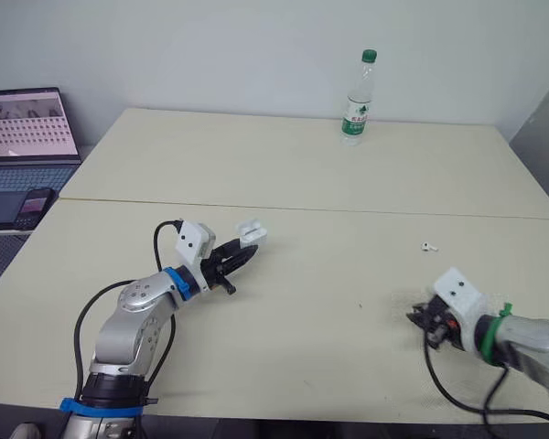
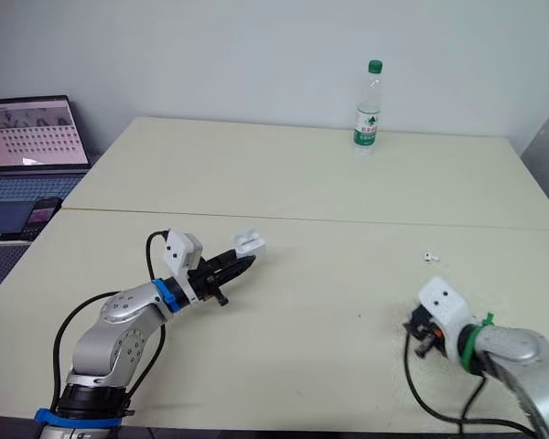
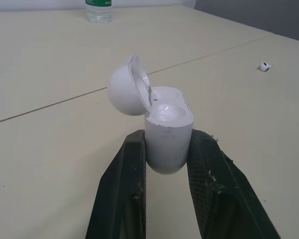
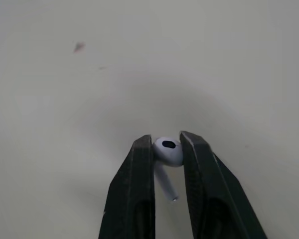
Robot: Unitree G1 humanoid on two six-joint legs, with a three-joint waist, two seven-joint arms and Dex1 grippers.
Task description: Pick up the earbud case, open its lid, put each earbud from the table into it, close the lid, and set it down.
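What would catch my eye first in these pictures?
The white earbud case, lid flipped open, clamped in the left end effector above the table. Next, the right end effector pinching one earbud close to the table, while a second earbud lies loose beyond it. A green-capped water bottle stands at the far edge.

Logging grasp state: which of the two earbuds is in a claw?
The earbud pinched by its head in the right claw. The other earbud lies loose on the table, apart from both claws.
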